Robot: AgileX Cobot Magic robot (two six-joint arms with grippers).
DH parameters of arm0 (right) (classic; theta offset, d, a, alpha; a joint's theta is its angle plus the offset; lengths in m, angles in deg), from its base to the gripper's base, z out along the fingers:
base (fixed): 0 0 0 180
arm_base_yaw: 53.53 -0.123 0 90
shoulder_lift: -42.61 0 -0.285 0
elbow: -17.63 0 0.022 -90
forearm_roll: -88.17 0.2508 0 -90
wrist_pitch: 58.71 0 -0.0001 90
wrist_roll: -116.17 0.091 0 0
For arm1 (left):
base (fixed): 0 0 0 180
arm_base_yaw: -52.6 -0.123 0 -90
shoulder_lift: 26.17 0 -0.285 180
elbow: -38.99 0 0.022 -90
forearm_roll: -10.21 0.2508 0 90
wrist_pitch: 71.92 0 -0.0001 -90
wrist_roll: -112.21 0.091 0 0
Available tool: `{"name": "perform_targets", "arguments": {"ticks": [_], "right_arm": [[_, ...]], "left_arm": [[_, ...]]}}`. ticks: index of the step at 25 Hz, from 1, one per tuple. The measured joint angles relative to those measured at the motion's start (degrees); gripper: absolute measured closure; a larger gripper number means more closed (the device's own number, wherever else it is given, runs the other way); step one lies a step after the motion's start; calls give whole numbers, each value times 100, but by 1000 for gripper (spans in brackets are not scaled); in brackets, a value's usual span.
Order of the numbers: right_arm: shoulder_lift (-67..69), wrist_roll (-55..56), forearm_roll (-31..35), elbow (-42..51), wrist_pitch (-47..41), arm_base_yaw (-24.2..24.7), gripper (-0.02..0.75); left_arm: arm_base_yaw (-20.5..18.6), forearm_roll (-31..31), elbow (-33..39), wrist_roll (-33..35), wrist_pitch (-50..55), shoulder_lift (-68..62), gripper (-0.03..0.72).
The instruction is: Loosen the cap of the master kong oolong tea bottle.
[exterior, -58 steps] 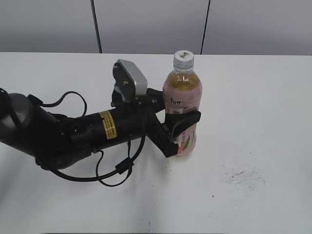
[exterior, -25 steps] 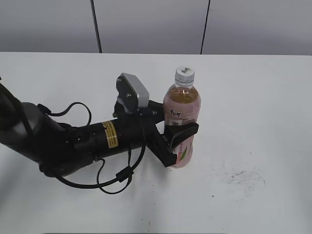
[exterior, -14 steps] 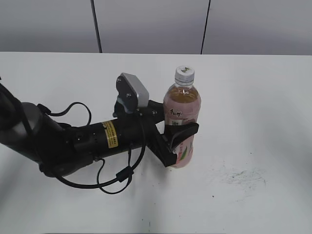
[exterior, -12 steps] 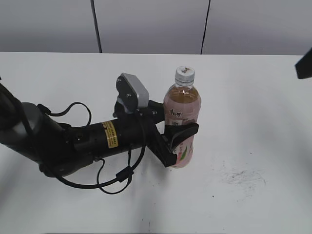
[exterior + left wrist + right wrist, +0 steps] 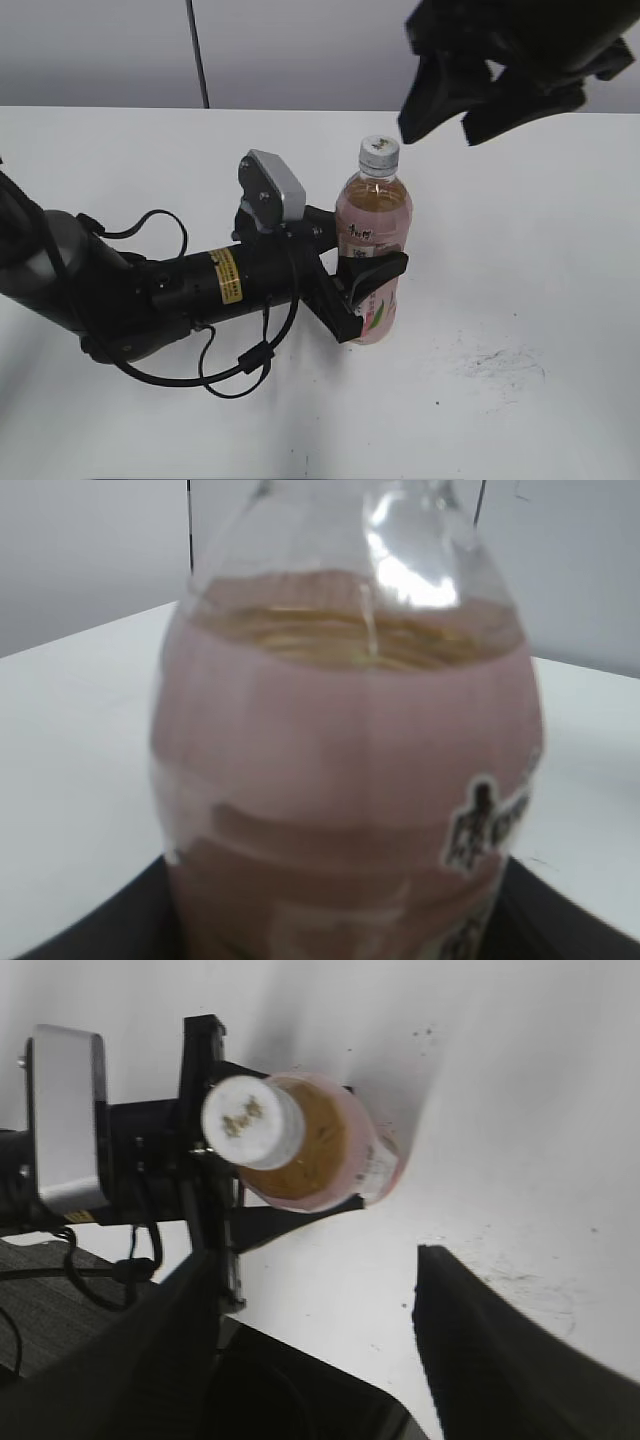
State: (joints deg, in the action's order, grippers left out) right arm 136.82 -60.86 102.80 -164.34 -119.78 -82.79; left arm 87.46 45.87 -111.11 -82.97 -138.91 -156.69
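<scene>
- Gripping the master kong oolong tea bottle [image 5: 374,240] mid-body: left gripper [image 5: 365,275], jaws clenched on it.
- Right gripper [image 5: 455,100] above the cap [image 5: 379,151], jaws parted, apart from it.
- Bottle upright, mid-surface [image 5: 520,220].

The left gripper [image 5: 372,283] and its arm take up the counter [image 5: 520,250] to the left of the master kong oolong tea bottle [image 5: 373,240], with the jaws clamped around the label, so that side is blocked. The cap [image 5: 379,151] stands clear above this grip, with open air all around it. The right gripper [image 5: 447,112], jaws spread, hangs just above and to the right of the cap. Right of the bottle the counter lies bare apart from a dark smudge [image 5: 497,362].
</scene>
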Motion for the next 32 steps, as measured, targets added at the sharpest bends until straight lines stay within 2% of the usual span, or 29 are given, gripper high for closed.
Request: {"name": "perform_targets", "arguments": {"ticks": [4, 8, 32], "right_arm": [[541, 608, -136, -464, -24, -324, 277], [878, 999, -430, -711, -100, -429, 277], [1242, 1278, -515, -765, 306, -442, 277]], "left_arm": [[0, 0, 0, 0, -12, -7, 300], [0, 0, 0, 0, -12, -7, 300], [0, 0, 0, 5, -17, -7, 300]]}}
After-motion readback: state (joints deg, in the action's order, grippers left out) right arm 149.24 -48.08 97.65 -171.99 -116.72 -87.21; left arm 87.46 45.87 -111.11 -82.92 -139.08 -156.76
